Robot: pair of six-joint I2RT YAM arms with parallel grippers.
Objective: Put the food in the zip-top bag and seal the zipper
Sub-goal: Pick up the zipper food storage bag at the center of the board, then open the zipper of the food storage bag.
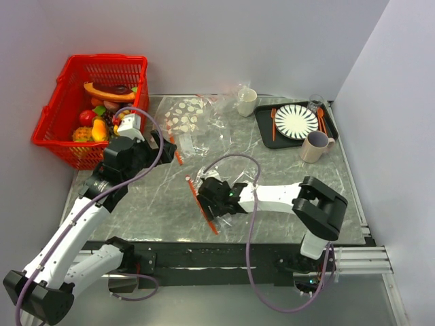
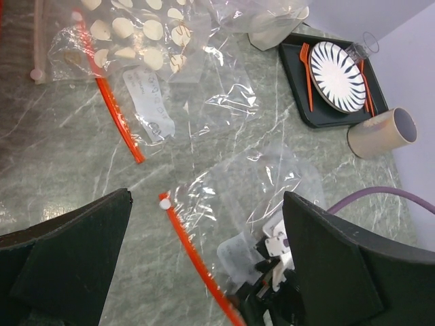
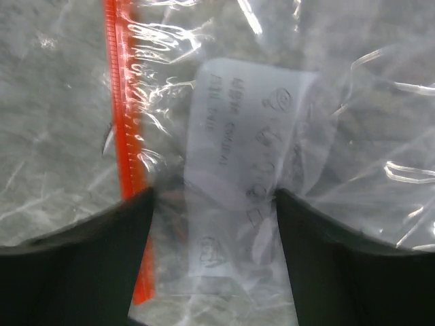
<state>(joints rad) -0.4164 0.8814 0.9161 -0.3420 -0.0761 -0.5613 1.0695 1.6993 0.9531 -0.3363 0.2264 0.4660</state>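
Note:
The zip-top bag [image 1: 221, 178] lies flat on the marble table, its orange-red zipper [image 1: 202, 205] running diagonally along its left edge. My right gripper [image 1: 208, 195] is low over the bag, open. In the right wrist view the fingertips straddle the bag's white label [image 3: 248, 136], with the zipper [image 3: 124, 129] just beside the left finger [image 3: 75, 265]. My left gripper [image 1: 163, 146] hovers open above the table, nothing between its fingers [image 2: 68, 261]; the zipper [image 2: 190, 251] and its white slider [image 2: 164, 201] show below. The food [image 1: 100, 125] sits in the red basket [image 1: 51, 115].
A clear bag printed with white dots [image 1: 183, 117] and its orange strip [image 1: 178, 153] lie behind the left gripper. At back right a dark tray [image 1: 266, 132] holds a striped plate [image 1: 296, 121] and orange forks. A beige mug [image 1: 314, 147] and a white cup [image 1: 247, 102] stand nearby.

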